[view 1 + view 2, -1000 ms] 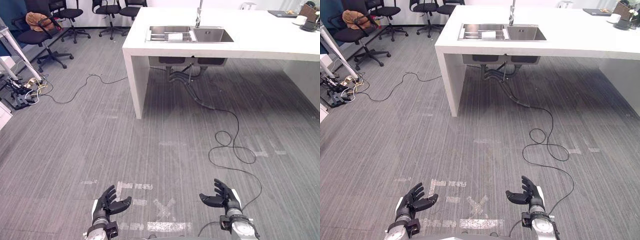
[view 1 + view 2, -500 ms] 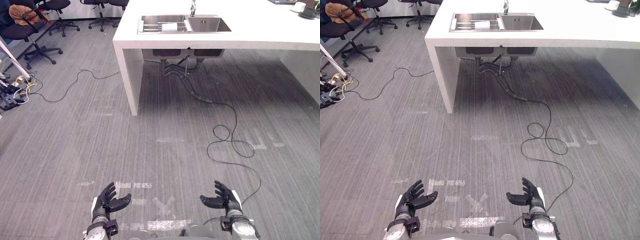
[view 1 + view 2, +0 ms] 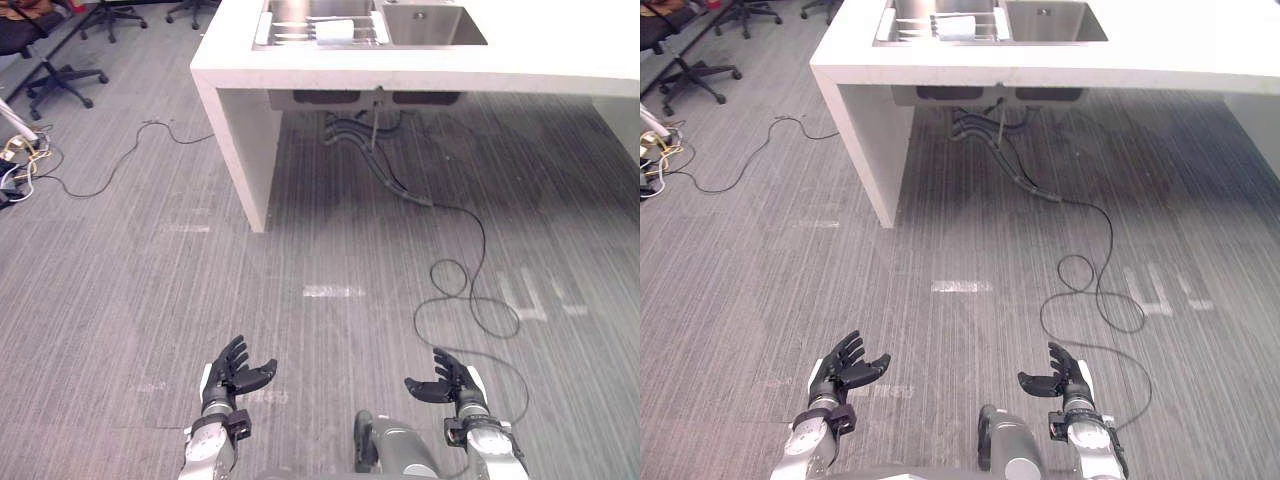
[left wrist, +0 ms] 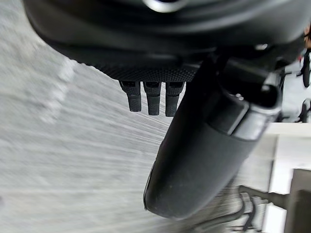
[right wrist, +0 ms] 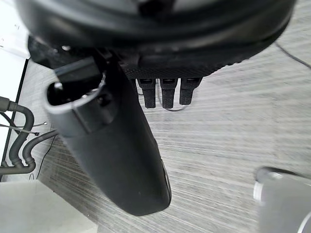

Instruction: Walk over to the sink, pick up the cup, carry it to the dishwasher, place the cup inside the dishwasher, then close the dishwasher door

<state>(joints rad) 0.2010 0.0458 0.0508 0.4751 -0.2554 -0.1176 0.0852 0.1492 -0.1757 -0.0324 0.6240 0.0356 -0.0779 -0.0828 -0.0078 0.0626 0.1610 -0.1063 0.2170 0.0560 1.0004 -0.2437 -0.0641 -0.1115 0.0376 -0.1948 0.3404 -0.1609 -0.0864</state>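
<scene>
Left hand [image 3: 229, 377] spread, empty | right hand [image 3: 452, 382] spread, empty | cup [image 3: 335, 31] in sink [image 3: 432, 27]

One counter [image 3: 560, 50], one sink [image 3: 430, 28] (two basins), one cup [image 3: 335, 32], three office chairs [image 3: 20, 40], one left hand [image 3: 232, 375], one right hand [image 3: 452, 380]

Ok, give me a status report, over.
Left robot hand open, right robot hand open. Cup lies in sink ahead. Counter panel stands ahead-left.
</scene>
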